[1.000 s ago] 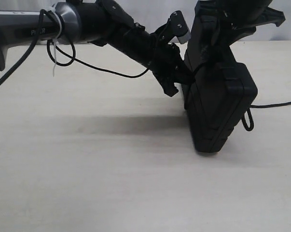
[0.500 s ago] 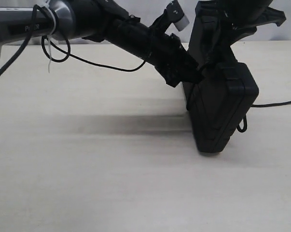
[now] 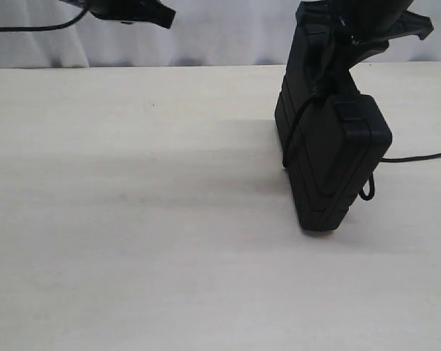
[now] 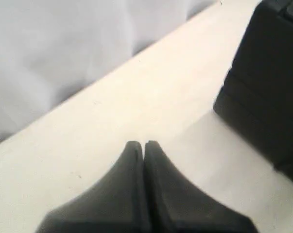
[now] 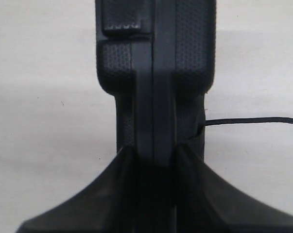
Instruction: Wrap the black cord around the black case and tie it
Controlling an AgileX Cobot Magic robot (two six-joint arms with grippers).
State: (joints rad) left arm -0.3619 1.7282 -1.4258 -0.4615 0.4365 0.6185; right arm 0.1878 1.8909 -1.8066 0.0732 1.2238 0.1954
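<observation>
Near the right edge of the surface (image 3: 132,234), exterior view: the black case (image 3: 330,161) stands tilted on a lower corner, with the right hand (image 3: 352,33) clamping its top. The black cord (image 3: 289,135) runs down the case's side, and its tail trails off toward the right edge. The left hand (image 3: 136,11) hangs high over the far edge, well apart. Left wrist view: fingers pressed together, nothing between them. Right wrist view: fingers squeeze the case from both sides.

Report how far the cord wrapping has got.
Done: the black cord crosses the black case, a loop hanging beside it. In hand: the right gripper clamps the case upright on the table; the left gripper is shut and empty. Left: cord trails loose; no tie shows.
</observation>
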